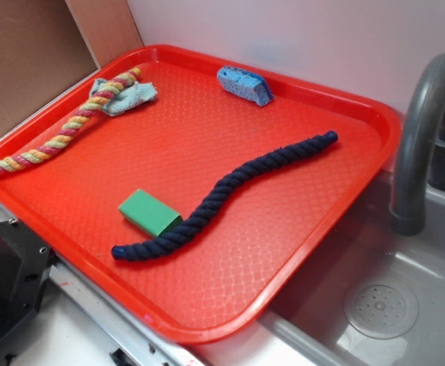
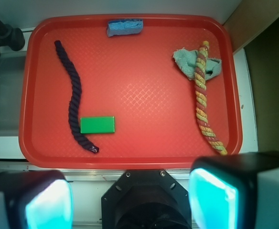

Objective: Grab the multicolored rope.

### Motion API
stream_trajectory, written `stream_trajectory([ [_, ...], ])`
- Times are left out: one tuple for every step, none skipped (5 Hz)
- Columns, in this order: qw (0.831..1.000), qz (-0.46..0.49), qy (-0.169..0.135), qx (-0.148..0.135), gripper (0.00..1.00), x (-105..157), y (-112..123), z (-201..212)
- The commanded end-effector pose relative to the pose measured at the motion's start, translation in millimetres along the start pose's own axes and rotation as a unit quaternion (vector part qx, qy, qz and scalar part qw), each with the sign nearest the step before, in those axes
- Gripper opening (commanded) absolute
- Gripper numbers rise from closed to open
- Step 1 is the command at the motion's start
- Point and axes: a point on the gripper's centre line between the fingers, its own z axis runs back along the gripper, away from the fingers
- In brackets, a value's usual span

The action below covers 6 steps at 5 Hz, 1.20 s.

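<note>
The multicolored rope (image 1: 62, 126), twisted yellow, pink-red and pale green, lies straight along the left side of the red tray (image 1: 306, 252). Its far end rests on a pale teal cloth (image 1: 127, 97). In the wrist view the rope (image 2: 202, 98) runs down the tray's right side. My gripper (image 2: 130, 200) is open and empty, high above the tray's near edge, with its two teal-padded fingers (image 2: 211, 198) wide apart. The gripper itself does not show in the exterior view.
A dark navy rope (image 1: 222, 194) curves across the tray's middle, a green block (image 1: 149, 212) beside it. A blue sponge (image 1: 244, 84) sits at the far rim. A grey faucet (image 1: 420, 137) and sink (image 1: 382, 305) are at the right; a black robot base (image 1: 5, 282) at the lower left.
</note>
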Motion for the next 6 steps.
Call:
stream_trajectory([
  [1.000, 0.000, 0.000, 0.000, 1.00, 0, 0, 0],
  [0.999, 0.029, -0.035, 0.012, 1.00, -4, 8, -12],
  [0.997, 0.038, -0.068, 0.022, 1.00, 8, 38, -36],
  [0.995, 0.036, -0.087, 0.027, 1.00, -2, 47, -48],
  [0.994, 0.039, -0.099, 0.021, 1.00, 1, 65, -65],
  [0.992, 0.056, -0.102, 0.040, 1.00, 8, 78, -89],
])
